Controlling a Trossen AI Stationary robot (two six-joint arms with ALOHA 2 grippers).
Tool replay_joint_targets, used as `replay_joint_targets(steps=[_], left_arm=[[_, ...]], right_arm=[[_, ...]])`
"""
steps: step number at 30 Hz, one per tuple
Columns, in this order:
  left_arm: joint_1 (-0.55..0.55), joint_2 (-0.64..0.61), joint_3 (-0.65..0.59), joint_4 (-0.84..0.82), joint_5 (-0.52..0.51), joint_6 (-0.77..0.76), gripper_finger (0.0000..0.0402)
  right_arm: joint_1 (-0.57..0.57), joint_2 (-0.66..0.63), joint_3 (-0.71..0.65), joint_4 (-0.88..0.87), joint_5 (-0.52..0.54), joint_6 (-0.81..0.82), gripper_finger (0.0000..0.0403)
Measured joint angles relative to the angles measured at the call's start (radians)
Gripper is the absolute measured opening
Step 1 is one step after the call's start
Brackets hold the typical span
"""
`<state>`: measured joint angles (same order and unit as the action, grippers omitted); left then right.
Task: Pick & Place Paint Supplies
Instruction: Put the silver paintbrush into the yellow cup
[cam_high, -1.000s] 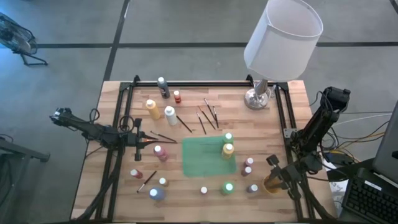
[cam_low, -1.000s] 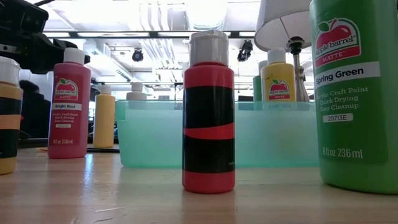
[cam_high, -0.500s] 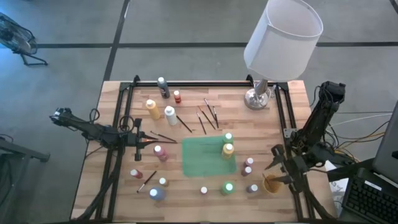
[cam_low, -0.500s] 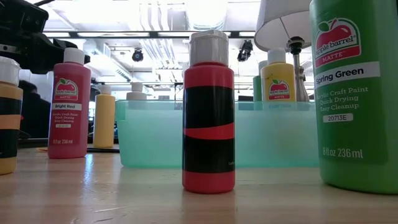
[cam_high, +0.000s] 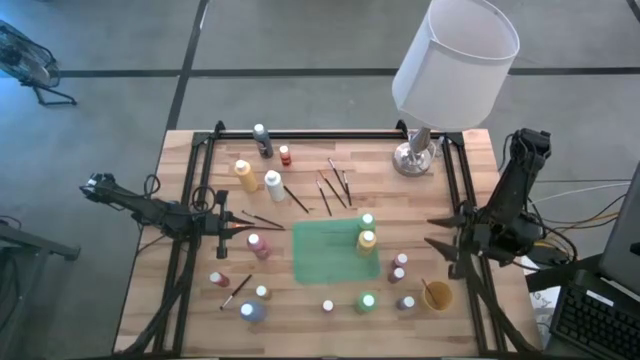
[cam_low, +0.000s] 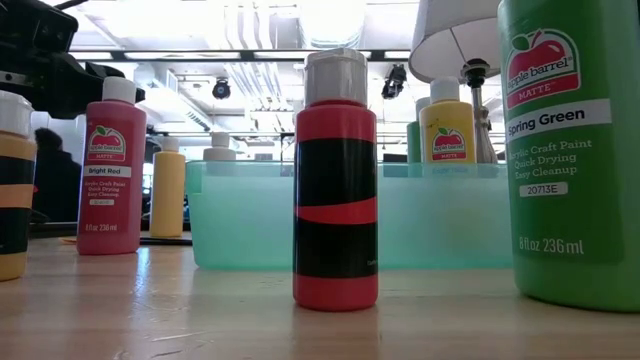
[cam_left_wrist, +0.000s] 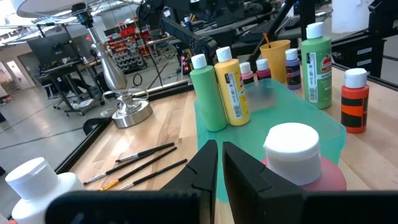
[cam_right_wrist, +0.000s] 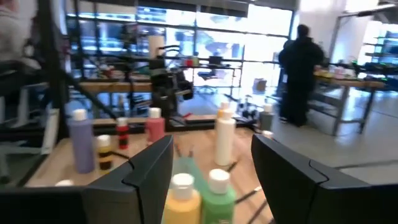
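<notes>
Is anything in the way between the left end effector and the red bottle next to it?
Nothing visible. The shut left end effector sits just beside the red bottle; thin brushes lie off to one side.

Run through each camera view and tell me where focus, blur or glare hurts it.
High view: sharp and evenly lit, though the white lampshade hides some floor beyond the table. Low view: ceiling lights glare behind the red bottle; the Spring Green bottle is cropped. Left wrist view: the near white cap looks soft. Right wrist view: blurred throughout, with bright windows behind a person.
</notes>
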<state>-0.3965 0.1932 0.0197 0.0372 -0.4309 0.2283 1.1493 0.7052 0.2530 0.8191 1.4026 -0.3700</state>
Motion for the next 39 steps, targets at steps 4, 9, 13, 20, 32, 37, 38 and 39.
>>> replay_joint_targets(steps=[4, 9, 13, 20, 32, 37, 38, 39], left_arm=[[0.0, 0.0, 0.0, 0.0, 0.0, 0.0, 0.003], [0.0, 0.0, 0.0, 0.0, 0.0, 0.0, 0.003], [0.0, 0.0, 0.0, 0.0, 0.0, 0.0, 0.003], [0.0, 0.0, 0.0, 0.0, 0.0, 0.0, 0.003], [0.0, 0.0, 0.0, 0.0, 0.0, 0.0, 0.003], [0.0, 0.0, 0.0, 0.0, 0.0, 0.0, 0.003], [0.0, 0.0, 0.0, 0.0, 0.0, 0.0, 0.003], [0.0, 0.0, 0.0, 0.0, 0.0, 0.0, 0.003]], right_arm=[[-0.058, 0.003, 0.033, 0.0, 0.011, -0.025, 0.02], [-0.107, 0.002, 0.082, -0.003, 0.01, -0.129, 0.0184], [-0.143, 0.004, 0.122, -0.004, 0.003, -0.194, 0.017], [-0.252, 0.005, 0.173, -0.062, -0.128, -0.274, 0.0147], [-0.609, 0.011, 0.347, -0.582, -0.47, 0.025, 0.0123], [-0.841, 0.07, 0.452, -0.831, -0.714, 0.232, 0.013], [-0.888, 0.088, 0.47, -0.86, -0.754, 0.259, 0.0133], [-0.935, 0.109, 0.487, -0.882, -0.793, 0.284, 0.0136]])
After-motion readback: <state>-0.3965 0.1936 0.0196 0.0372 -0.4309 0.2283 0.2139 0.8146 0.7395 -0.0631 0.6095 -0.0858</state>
